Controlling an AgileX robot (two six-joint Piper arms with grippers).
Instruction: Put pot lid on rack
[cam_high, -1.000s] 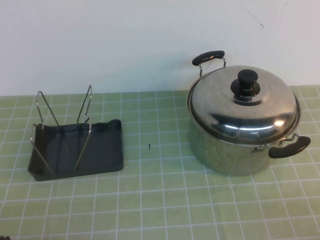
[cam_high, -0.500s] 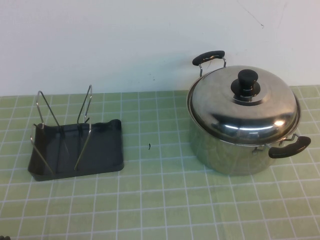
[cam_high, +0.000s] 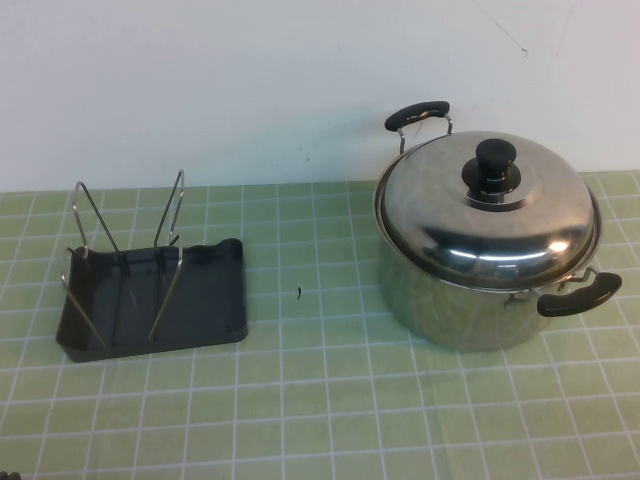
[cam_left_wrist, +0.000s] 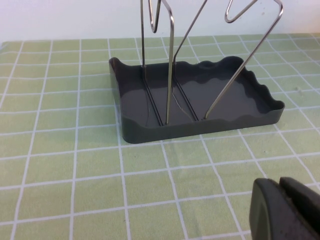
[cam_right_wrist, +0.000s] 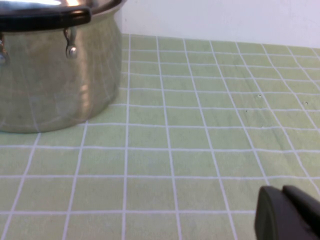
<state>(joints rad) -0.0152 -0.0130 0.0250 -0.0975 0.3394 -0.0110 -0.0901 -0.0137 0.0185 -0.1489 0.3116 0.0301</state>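
The pot lid (cam_high: 490, 210), domed shiny steel with a black knob (cam_high: 492, 165), sits closed on the steel pot (cam_high: 470, 300) at the right of the high view. The rack (cam_high: 150, 300), a black tray with upright wire loops, stands empty at the left; it also shows in the left wrist view (cam_left_wrist: 195, 100). My left gripper (cam_left_wrist: 281, 186) is shut and empty, low over the mat short of the rack. My right gripper (cam_right_wrist: 281, 194) is shut and empty, low over the mat, apart from the pot (cam_right_wrist: 55, 75). Only a tip of my left gripper shows in the high view, at the bottom left corner.
A green mat with a white grid (cam_high: 320, 400) covers the table. A white wall (cam_high: 250, 80) stands behind. The pot has two black handles, one at the back (cam_high: 417, 113) and one at the front right (cam_high: 578, 296). A small dark speck (cam_high: 299, 292) lies between rack and pot.
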